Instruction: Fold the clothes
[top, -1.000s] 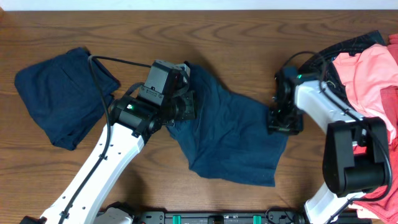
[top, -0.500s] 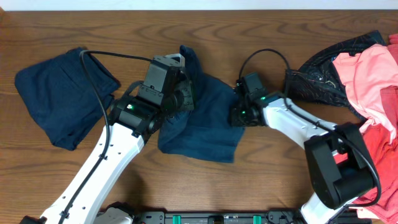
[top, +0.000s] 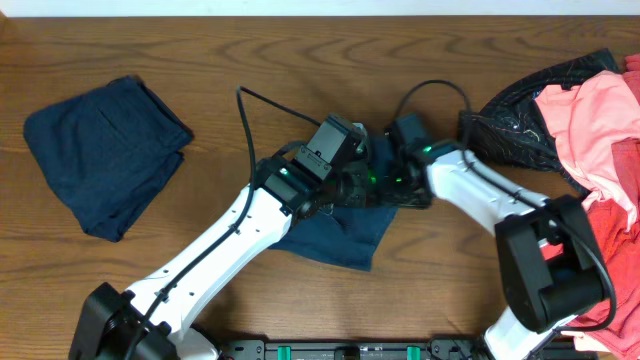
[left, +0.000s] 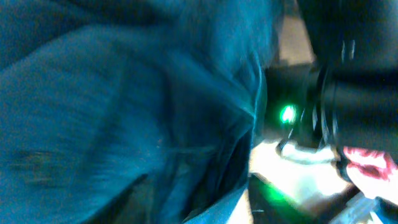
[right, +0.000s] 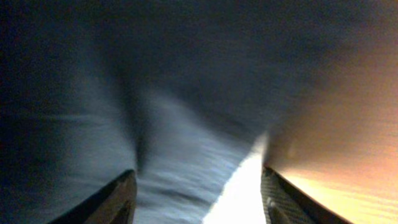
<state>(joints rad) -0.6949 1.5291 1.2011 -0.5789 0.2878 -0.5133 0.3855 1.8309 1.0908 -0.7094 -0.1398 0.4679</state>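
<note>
A: Wood table (top: 200, 60), mid-span: dark navy blue cloth shorts (top: 345, 235) lie half-doubled, with both arms meeting over the top edge. Right gripper (right: 196, 190) has its fingers spread, cloth ahead, nothing pinched.
B: Left gripper (top: 350, 187)?
A: Above the fabric, view blurred, can't tell. My call: lay the edge flat, align hems, press the crease before lifting away.

left arm (top: 232, 232) stretched to centre | right arm (top: 468, 188) folded inward | right jaws parted
</note>
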